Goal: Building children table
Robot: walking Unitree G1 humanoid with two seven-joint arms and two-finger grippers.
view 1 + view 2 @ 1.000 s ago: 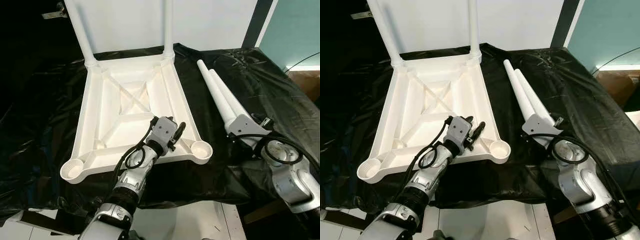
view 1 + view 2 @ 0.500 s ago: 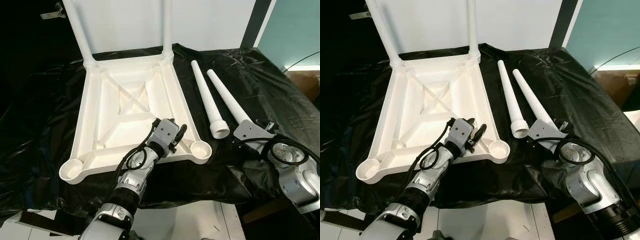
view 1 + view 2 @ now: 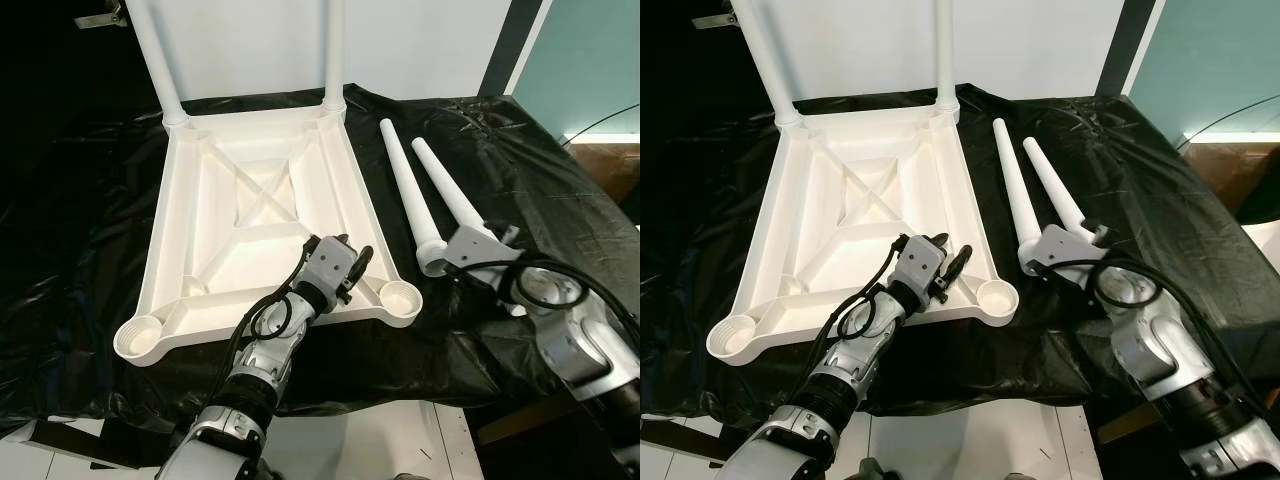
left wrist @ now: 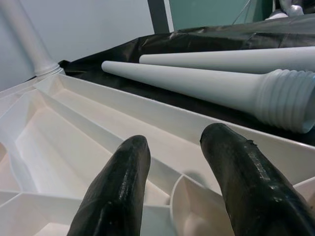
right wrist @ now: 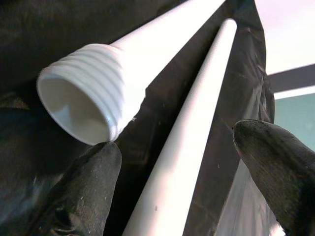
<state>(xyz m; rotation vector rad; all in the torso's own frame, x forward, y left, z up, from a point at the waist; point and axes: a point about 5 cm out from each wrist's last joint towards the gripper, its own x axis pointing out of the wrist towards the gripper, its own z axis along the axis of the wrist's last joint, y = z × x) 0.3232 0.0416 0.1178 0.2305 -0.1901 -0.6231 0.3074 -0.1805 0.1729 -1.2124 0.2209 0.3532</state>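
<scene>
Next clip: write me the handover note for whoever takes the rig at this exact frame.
Left hand: open, resting on the near edge of the upside-down white plastic tabletop, beside its near-right socket.
Right hand: open, straddling one of the two loose white tapered plastic legs; the other loose leg lies alongside on the black plastic sheet.
Done: two white legs stand in the far sockets.
Left: both near sockets, including the near-left socket, are empty; grasp each loose leg and fit it.
</scene>
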